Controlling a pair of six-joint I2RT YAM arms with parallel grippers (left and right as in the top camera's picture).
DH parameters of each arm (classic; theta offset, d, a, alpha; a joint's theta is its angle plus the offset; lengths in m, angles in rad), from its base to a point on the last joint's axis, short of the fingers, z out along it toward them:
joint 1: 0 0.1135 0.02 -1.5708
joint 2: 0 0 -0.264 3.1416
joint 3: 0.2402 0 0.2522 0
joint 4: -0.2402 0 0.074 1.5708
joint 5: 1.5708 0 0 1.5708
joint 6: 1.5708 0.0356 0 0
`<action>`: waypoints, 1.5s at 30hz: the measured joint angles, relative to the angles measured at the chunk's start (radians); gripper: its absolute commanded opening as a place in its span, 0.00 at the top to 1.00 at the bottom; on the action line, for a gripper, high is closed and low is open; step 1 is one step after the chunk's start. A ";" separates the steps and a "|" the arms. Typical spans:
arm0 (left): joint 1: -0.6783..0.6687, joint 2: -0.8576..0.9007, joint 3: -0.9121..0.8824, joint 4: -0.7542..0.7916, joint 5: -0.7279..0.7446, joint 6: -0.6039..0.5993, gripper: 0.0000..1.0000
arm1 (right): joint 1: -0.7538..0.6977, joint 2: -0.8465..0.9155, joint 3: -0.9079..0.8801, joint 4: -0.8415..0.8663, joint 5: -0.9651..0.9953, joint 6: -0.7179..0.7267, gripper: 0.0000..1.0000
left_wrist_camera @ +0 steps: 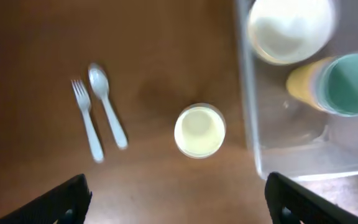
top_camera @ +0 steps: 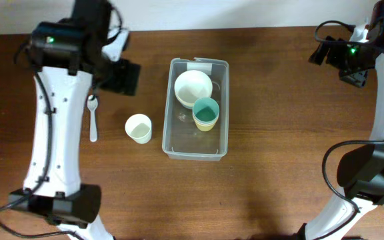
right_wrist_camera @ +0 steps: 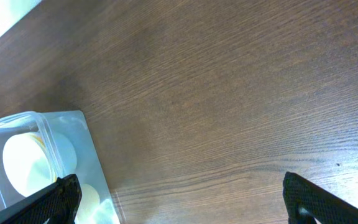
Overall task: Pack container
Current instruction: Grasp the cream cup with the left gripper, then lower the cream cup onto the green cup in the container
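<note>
My left gripper (left_wrist_camera: pixel 179 208) hangs above the table (left_wrist_camera: pixel 166 50), fingers set wide apart, nothing between them; directly below stands a pale yellow cup (left_wrist_camera: pixel 199 130), upright, just left of the container (left_wrist_camera: pixel 247 93); further left, a white plastic spoon (left_wrist_camera: pixel 107 106) and fork (left_wrist_camera: pixel 87 121) lie side by side. My right gripper (right_wrist_camera: pixel 182 202) is likewise spread and empty, over the tabletop well right of the container. The container sits mid-table, white label (top_camera: pixel 201 65) at its far end; inside, a white bowl (top_camera: pixel 193 87) lies at the label end; just beside it, a teal cup (top_camera: pixel 206 112) is nested in a yellow cup (top_camera: pixel 204 127).
</note>
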 measured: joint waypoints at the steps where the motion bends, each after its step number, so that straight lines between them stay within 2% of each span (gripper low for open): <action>1: 0.027 -0.003 -0.069 0.030 0.008 -0.006 0.10 | 0.000 0.000 0.000 0.000 0.000 0.000 0.01; 9: 0.143 0.071 -0.644 0.396 0.133 -0.032 0.11 | 0.000 0.000 0.000 0.001 0.000 0.000 0.01; 13: 0.150 0.072 -0.745 0.510 0.159 -0.027 0.28 | 0.000 0.000 0.000 0.000 0.000 0.000 0.01; 14: 0.148 0.072 -0.762 0.522 0.163 -0.026 0.36 | 0.000 0.000 0.000 0.000 0.000 0.000 0.01; 16: 0.148 0.073 -0.793 0.563 0.174 -0.027 0.60 | 0.000 0.000 0.000 0.000 0.000 0.000 0.01; 17: 0.148 0.076 -0.803 0.579 0.177 -0.027 0.62 | 0.000 0.000 0.000 0.000 0.000 0.000 0.01; 18: 0.148 0.079 -0.811 0.601 0.177 -0.026 0.71 | 0.000 0.000 0.000 0.000 0.000 0.000 0.01; 22: 0.148 0.084 -0.832 0.645 0.181 -0.028 0.75 | 0.000 0.000 0.000 0.000 0.000 0.000 0.01; 23: 0.148 0.084 -0.832 0.651 0.183 -0.028 0.81 | 0.000 0.000 0.000 0.000 0.000 0.000 0.01; 24: 0.148 0.084 -0.832 0.658 0.185 -0.030 0.99 | 0.000 0.000 0.000 0.000 0.000 0.000 0.01; 29: 0.148 0.084 -0.832 0.653 0.223 -0.032 0.99 | 0.000 0.000 0.000 0.000 0.000 0.001 0.01; 31: 0.148 0.084 -0.824 0.628 0.246 -0.033 0.99 | 0.000 0.000 0.000 0.000 0.000 0.000 0.01; 35: 0.145 0.109 -0.623 0.391 0.266 -0.038 0.99 | 0.000 0.000 0.000 0.000 0.000 0.000 0.01; 36: 0.145 0.109 -0.593 0.374 0.267 -0.039 0.99 | 0.000 0.000 0.000 0.001 0.000 0.000 0.01; 38: 0.125 0.114 -0.320 0.240 0.272 -0.040 0.99 | 0.000 0.000 0.000 0.001 0.000 0.000 0.01; 39: 0.114 0.108 -0.265 0.224 0.273 -0.039 0.99 | 0.000 0.000 0.000 0.000 0.000 0.000 0.01; 42: -0.003 0.100 -0.001 0.153 0.262 -0.020 0.99 | 0.000 0.000 0.000 0.000 0.000 0.000 0.01; 45: -0.124 0.095 0.047 0.161 0.236 -0.012 0.99 | 0.000 0.000 0.000 0.000 0.000 0.000 0.01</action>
